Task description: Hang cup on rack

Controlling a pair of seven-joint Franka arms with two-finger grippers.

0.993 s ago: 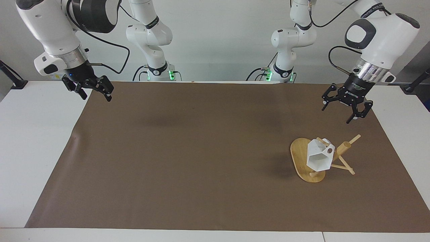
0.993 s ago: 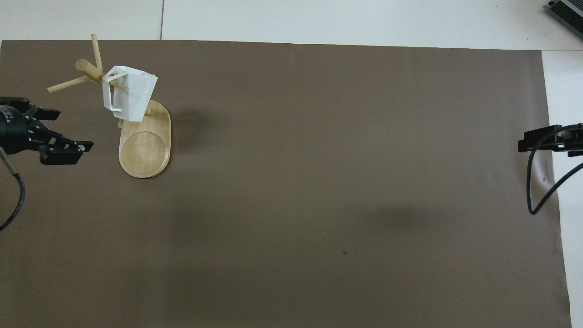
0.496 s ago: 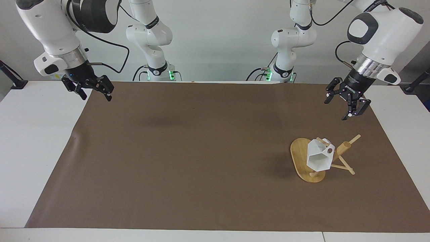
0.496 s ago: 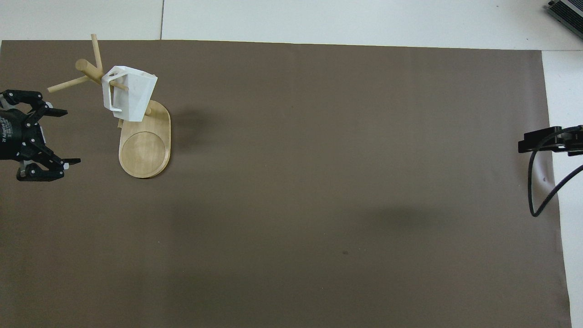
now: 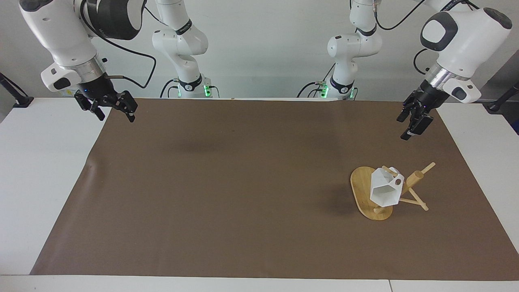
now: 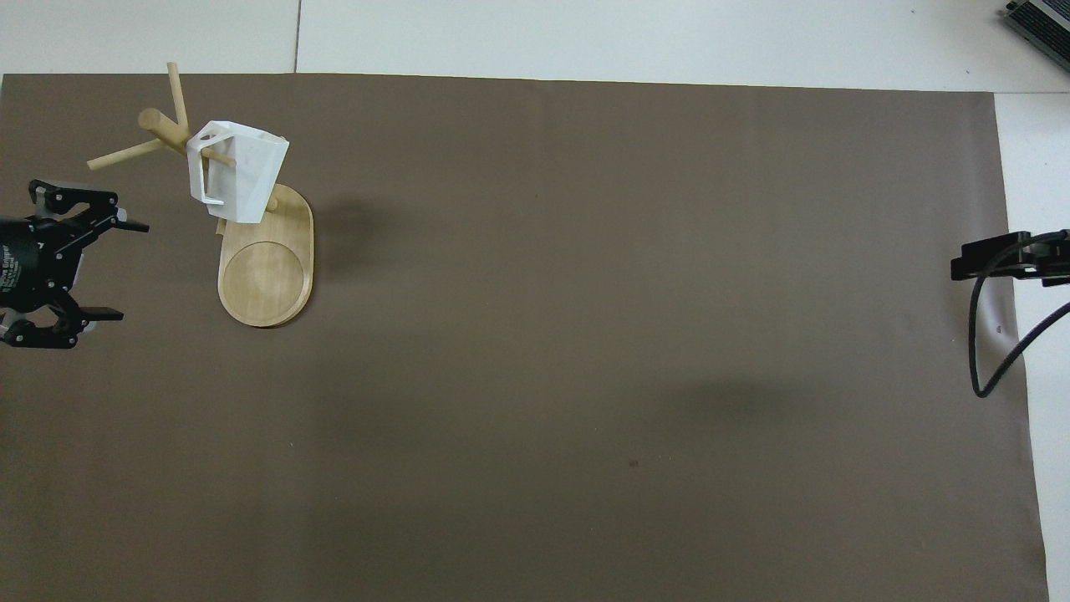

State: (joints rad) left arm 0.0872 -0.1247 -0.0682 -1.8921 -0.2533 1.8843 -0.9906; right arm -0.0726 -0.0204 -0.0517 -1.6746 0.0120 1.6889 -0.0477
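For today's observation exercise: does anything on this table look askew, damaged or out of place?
Nothing stands out. The cup hangs by its handle on a peg of the upright rack, and both open grippers are clear of it.

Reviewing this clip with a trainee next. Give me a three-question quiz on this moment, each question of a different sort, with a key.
1. True or false: the white faceted cup hangs by its handle on a peg of the bamboo mug tree.
2. Multiple choice: the left tool is (A) shut on the cup, (B) open and holding nothing, above the brown mat beside the mug tree, (C) resting on the tree's oval base.
3. Short answer: what is the right tool doing?

Key
1. True.
2. B.
3. It waits, open and empty, above the mat's edge at the right arm's end of the table.
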